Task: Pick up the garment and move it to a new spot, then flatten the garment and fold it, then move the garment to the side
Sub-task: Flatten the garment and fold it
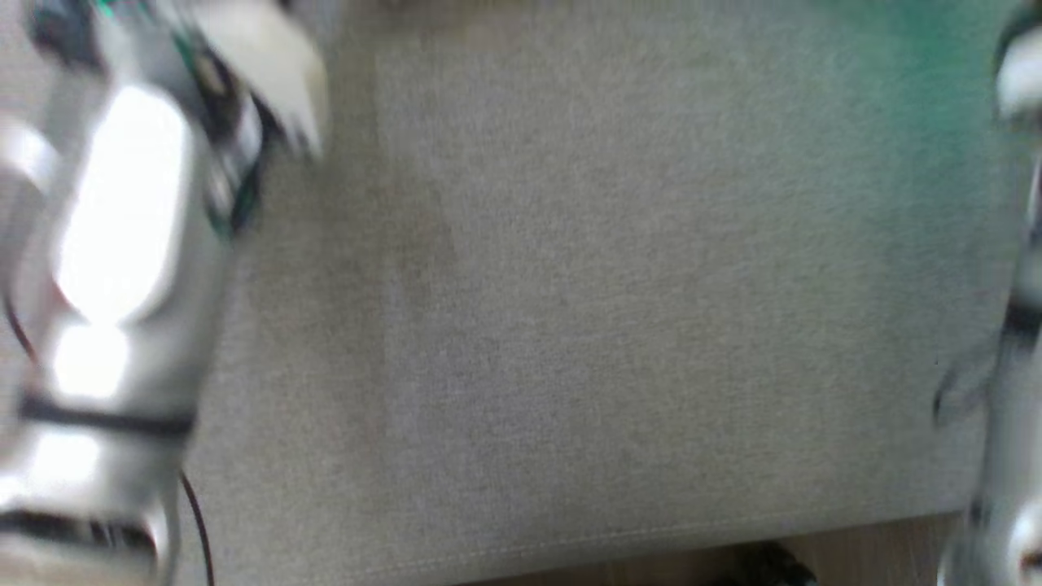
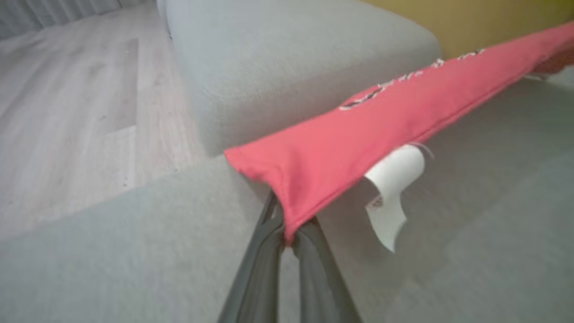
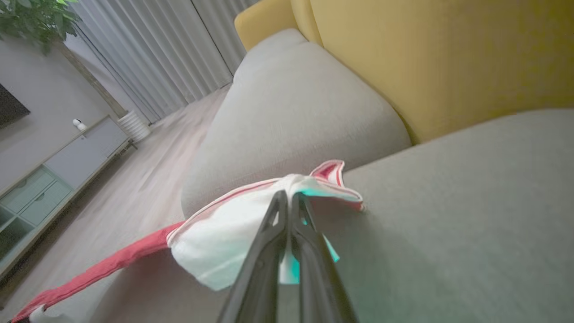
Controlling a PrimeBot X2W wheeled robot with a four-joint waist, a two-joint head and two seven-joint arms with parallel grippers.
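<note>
The left gripper (image 2: 289, 233) and right gripper (image 3: 289, 202) each clamp the red garment (image 2: 381, 130) above the sofa seat (image 2: 493, 202). Print on its white tag (image 2: 394, 175) is unreadable.

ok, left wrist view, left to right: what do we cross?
wooden floor → left gripper, shut on the corner of the red garment → white label hanging under the garment → yellow backrest

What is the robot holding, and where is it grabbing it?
The garment, with both grippers: the left gripper pinches a red corner by its hem, the right gripper pinches a white part beside red trim.
</note>
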